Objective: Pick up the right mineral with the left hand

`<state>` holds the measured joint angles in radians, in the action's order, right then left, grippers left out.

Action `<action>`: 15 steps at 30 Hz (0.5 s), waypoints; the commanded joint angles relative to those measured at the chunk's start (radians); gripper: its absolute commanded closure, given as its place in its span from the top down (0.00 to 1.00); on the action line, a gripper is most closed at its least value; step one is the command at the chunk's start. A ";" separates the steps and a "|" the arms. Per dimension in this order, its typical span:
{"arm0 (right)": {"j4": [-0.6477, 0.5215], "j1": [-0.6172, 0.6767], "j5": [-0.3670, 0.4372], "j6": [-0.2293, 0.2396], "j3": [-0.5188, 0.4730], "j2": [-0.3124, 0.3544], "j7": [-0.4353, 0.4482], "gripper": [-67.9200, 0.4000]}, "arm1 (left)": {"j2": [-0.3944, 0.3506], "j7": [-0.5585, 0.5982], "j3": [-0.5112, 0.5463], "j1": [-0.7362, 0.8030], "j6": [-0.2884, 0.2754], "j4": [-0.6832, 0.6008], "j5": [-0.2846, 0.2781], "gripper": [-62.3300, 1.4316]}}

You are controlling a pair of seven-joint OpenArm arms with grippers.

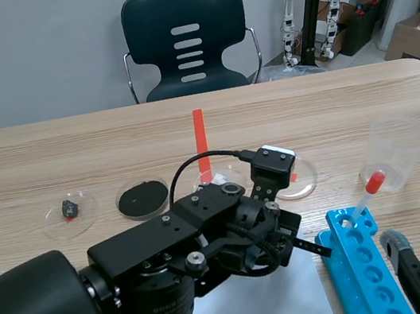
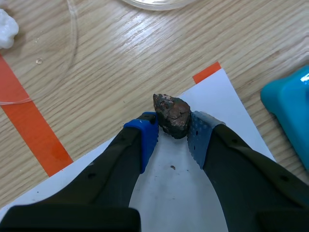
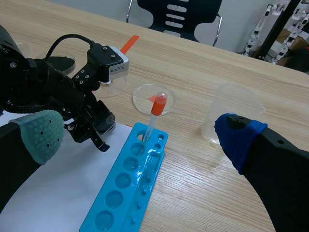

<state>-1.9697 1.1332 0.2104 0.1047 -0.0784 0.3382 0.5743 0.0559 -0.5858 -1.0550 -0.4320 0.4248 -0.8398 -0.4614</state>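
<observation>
The left gripper [image 2: 173, 134] pinches the mineral [image 2: 172, 115] above the white paper [image 2: 170, 195]; grasp apparently made; lifting clear seemingly remains.

In the scene view the left arm [image 1: 172, 268] hides the left tool [image 2: 173, 131] and its mineral [image 2: 172, 115]. The blue rack [image 1: 360, 261] runs off the near edge; the left dish [image 1: 47, 222] holds a dark lump [image 1: 69, 208] too small to name.

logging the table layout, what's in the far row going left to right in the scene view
petri dish with a dark mineral → black-filled petri dish → petri dish with a white piece → clear petri dish → clear plastic cup
</observation>
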 commanded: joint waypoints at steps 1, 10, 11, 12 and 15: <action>-0.014 -0.006 0.010 -0.003 -0.006 0.000 0.014 1.00 | 0.018 0.011 0.003 0.003 -0.002 -0.022 0.005 0.23; -0.014 -0.006 0.010 -0.003 -0.006 0.000 0.014 1.00 | 0.006 0.005 0.024 0.011 -0.002 -0.037 0.039 0.23; -0.014 -0.006 0.010 -0.003 -0.006 0.000 0.014 1.00 | 0.002 0.006 0.037 0.016 -0.002 -0.043 0.040 0.23; -0.014 -0.006 0.010 -0.003 -0.006 0.000 0.014 1.00 | -0.004 0.007 0.050 0.022 -0.002 -0.050 0.039 0.23; -0.014 -0.006 0.010 -0.003 -0.006 0.000 0.014 1.00 | -0.021 0.013 0.091 0.042 -0.002 -0.073 0.040 0.23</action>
<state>-1.9697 1.1332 0.2104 0.1047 -0.0784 0.3382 0.5743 0.0364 -0.5880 -0.9749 -0.3927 0.4248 -0.8818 -0.4263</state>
